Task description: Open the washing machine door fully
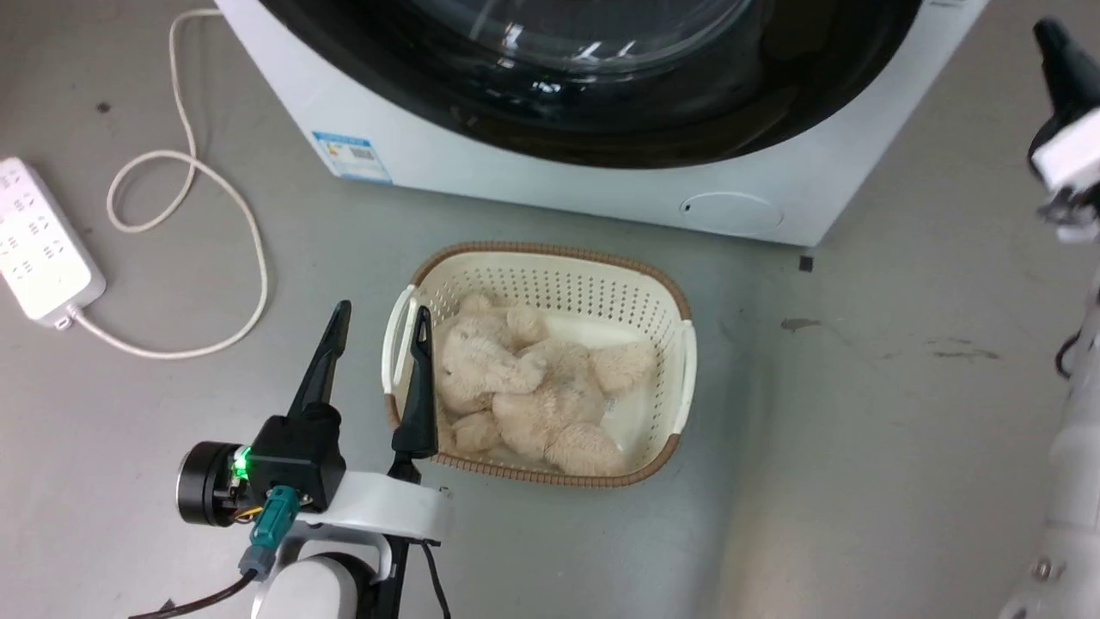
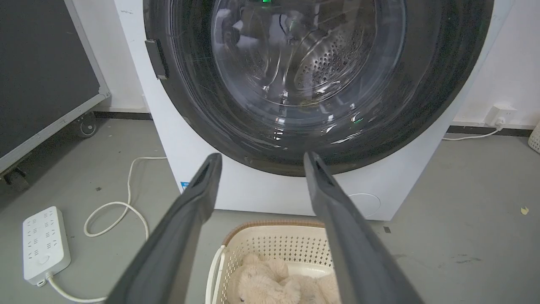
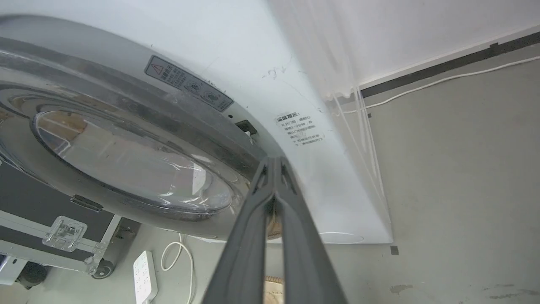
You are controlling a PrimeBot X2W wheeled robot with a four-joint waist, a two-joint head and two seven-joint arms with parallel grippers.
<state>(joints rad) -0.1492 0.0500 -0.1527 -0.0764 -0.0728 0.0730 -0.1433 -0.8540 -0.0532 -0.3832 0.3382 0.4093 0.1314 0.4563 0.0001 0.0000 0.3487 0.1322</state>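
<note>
The washing machine door (image 1: 773, 103) is a big glossy black disc with a clear glass centre, standing ajar at the white machine's front. In the left wrist view the door (image 2: 422, 84) fills the top, with a dark bar (image 2: 156, 59) on its left rim. My left gripper (image 1: 382, 314) is open and empty, low over the basket's left rim, well short of the door; its fingers (image 2: 198, 198) point at the door's lower edge. My right gripper (image 1: 1050, 34) is raised to the right of the machine. Its fingers (image 3: 270, 169) are pressed together, tips close to the door's rim (image 3: 105, 97).
A cream basket (image 1: 550, 251) holding a beige plush toy (image 1: 524, 387) stands on the floor just before the machine. A white power strip (image 1: 39, 241) and its looped cable (image 1: 215, 189) lie on the left. A black wheeled case (image 2: 38, 63) stands left of the machine.
</note>
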